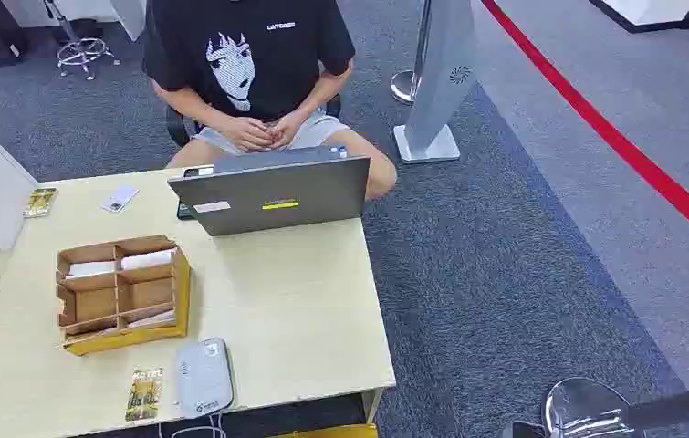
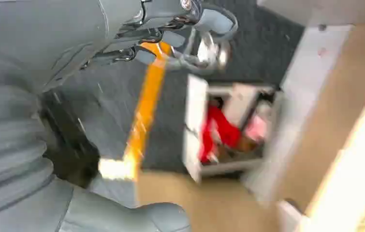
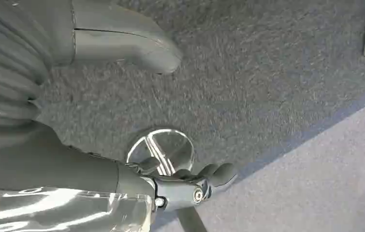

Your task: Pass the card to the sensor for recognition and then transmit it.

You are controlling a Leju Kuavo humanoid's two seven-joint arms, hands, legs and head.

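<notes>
Card (image 1: 144, 394) on the table (image 1: 295, 310), beside the sensor (image 1: 203, 376).
We judge the left hand (image 2: 122, 58) nearer the upright-lying card at the table's near left; the right hand (image 3: 137, 121) hangs over carpet. Both hold nothing, fingers loosely apart.

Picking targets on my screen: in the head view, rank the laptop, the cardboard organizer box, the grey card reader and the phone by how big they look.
Largest to smallest, as they look:
1. Laptop
2. Cardboard organizer box
3. Grey card reader
4. Phone

The phone lies farther from the camera than the reader, so its true size relative to it is unsure.
</notes>
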